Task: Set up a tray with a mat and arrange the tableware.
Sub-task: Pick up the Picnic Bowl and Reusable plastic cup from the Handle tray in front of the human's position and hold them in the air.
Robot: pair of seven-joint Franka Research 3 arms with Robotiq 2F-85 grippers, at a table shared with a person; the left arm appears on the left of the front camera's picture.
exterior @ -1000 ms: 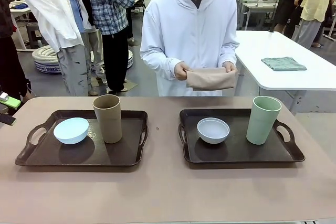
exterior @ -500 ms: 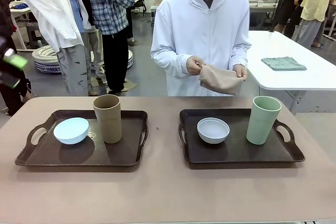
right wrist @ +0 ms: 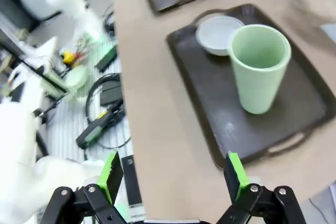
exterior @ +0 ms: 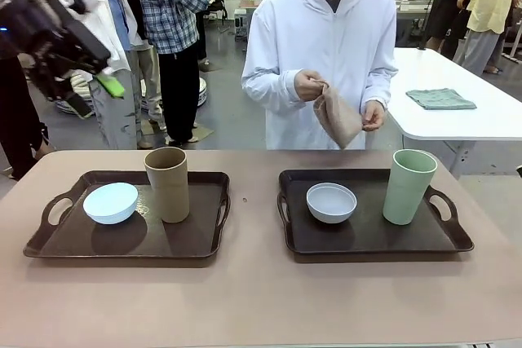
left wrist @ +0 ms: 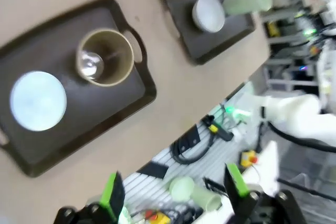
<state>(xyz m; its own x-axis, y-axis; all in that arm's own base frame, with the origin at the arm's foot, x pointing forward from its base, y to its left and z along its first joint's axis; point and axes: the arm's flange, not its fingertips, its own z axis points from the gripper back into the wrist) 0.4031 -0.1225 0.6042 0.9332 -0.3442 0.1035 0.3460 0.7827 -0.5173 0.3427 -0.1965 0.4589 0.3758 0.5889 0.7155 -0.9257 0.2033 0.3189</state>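
Two dark brown trays lie on the tan table. The left tray (exterior: 204,234) holds a pale blue bowl (exterior: 110,202) and a tan-brown tumbler (exterior: 167,183). On the right tray (exterior: 367,234) sit a white-grey bowl (exterior: 331,202) and a pale green tumbler (exterior: 409,186). Across the table a person holds a beige mat (exterior: 338,116) that hangs from one hand. My left gripper (exterior: 94,95) hovers open high above the table's left end, looking down on the tumbler (left wrist: 105,57) and bowl (left wrist: 38,100). My right gripper (right wrist: 172,177) is open, off the table's edge near the green tumbler (right wrist: 260,66).
A white table at the back right carries a folded green cloth (exterior: 440,99). Several people stand behind the table's far left. Cables and gear lie on the floor (right wrist: 100,103) on my side of the table. Bare tabletop (exterior: 253,201) separates the trays.
My left arm has risen into the front view at the upper left. The person has shifted right and let the folded mat drop open from one hand.
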